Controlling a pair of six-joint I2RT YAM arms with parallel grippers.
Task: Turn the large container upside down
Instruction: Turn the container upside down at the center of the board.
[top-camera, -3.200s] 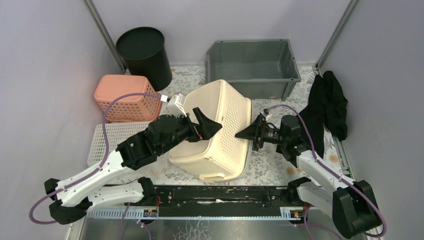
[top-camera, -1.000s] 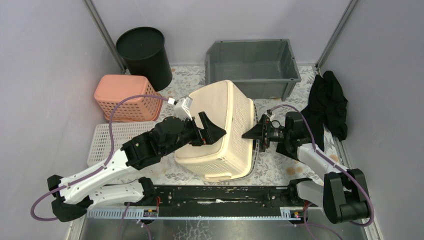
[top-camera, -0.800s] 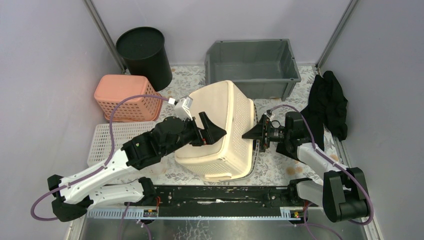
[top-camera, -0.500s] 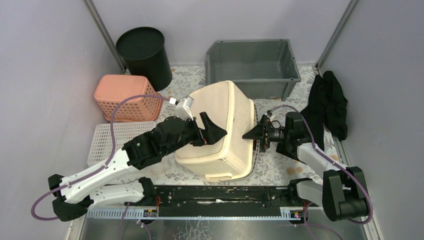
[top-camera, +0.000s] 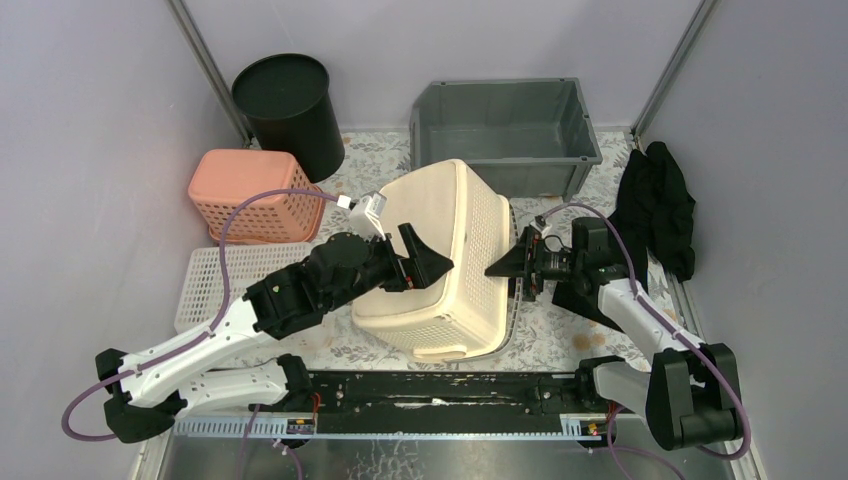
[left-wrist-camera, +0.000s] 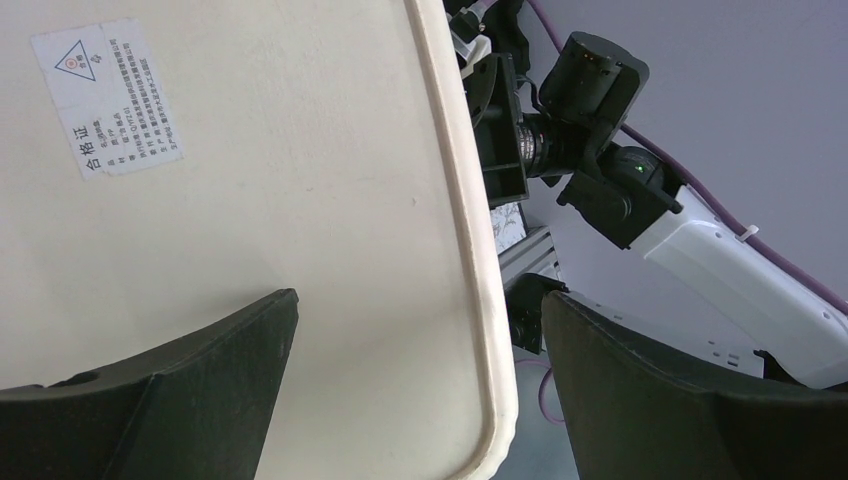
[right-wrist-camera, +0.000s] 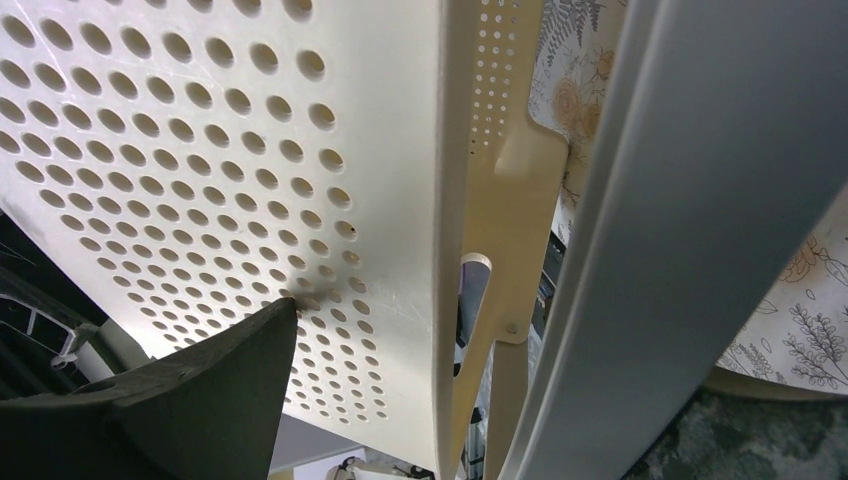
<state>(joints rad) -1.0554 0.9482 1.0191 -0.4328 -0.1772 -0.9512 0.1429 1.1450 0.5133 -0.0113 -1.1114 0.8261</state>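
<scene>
The large container is a cream perforated laundry basket (top-camera: 455, 250). It is tipped over, its solid base up and to the left, its rim low on the right. My left gripper (top-camera: 425, 262) is open against the base (left-wrist-camera: 250, 200), which carries a white label; in the left wrist view the gripper (left-wrist-camera: 418, 300) spans the base's edge. My right gripper (top-camera: 505, 265) is open at the rim side. In the right wrist view its lower finger (right-wrist-camera: 200, 390) touches the perforated wall (right-wrist-camera: 200, 150), and the rim handle (right-wrist-camera: 505, 200) lies between the jaws.
A grey bin (top-camera: 505, 130) stands just behind the basket. A black bucket (top-camera: 288, 110) and a pink basket (top-camera: 245, 195) are at the back left. A white flat tray (top-camera: 225, 280) lies at the left, a black cloth (top-camera: 655, 215) at the right. Walls close in both sides.
Since the earliest frame the basket has tipped further over, base more upward, with both grippers following. Over the last second only the right arm has shifted slightly.
</scene>
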